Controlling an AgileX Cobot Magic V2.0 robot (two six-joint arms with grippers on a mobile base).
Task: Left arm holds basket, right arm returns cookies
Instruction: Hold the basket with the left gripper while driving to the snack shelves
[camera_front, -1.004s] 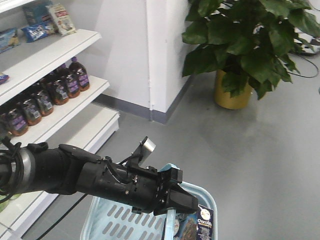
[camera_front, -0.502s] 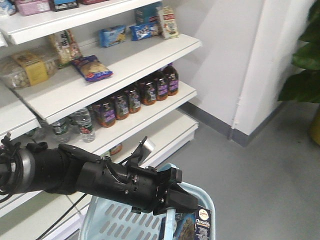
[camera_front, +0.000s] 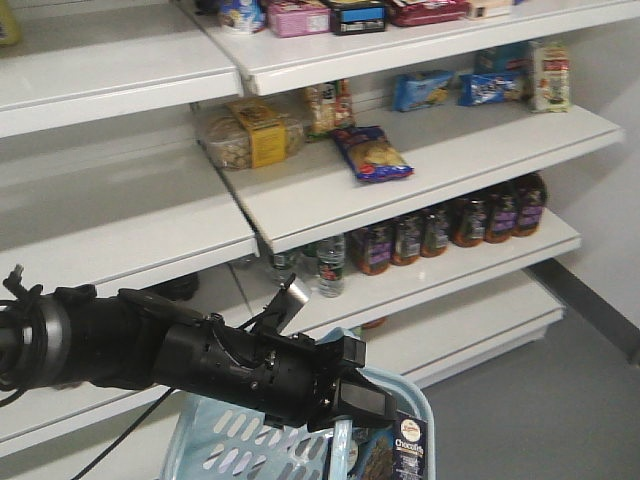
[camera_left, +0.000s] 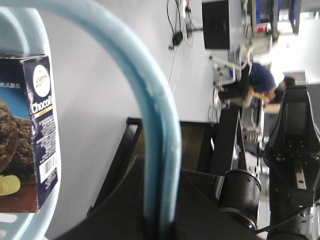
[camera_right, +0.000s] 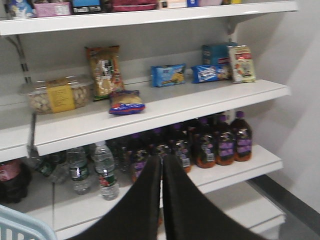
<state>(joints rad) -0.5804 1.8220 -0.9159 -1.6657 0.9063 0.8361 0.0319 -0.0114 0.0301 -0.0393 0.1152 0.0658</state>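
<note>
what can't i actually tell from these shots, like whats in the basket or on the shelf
- What else the basket holds: front view, the left arm and the bottom edge hide most of it; only the cookies show.
- Cookies' full front: left wrist view, cut by the left edge.
- Labels on the bottles: right wrist view, too blurred.
- The right hand: only its fingers show, right wrist view.

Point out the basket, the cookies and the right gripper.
basket (camera_front: 215, 450), front view, slotted side wall
cookies (camera_left: 27, 135), left wrist view, box front face
right gripper (camera_right: 161, 159), right wrist view, between its fingertips
</note>
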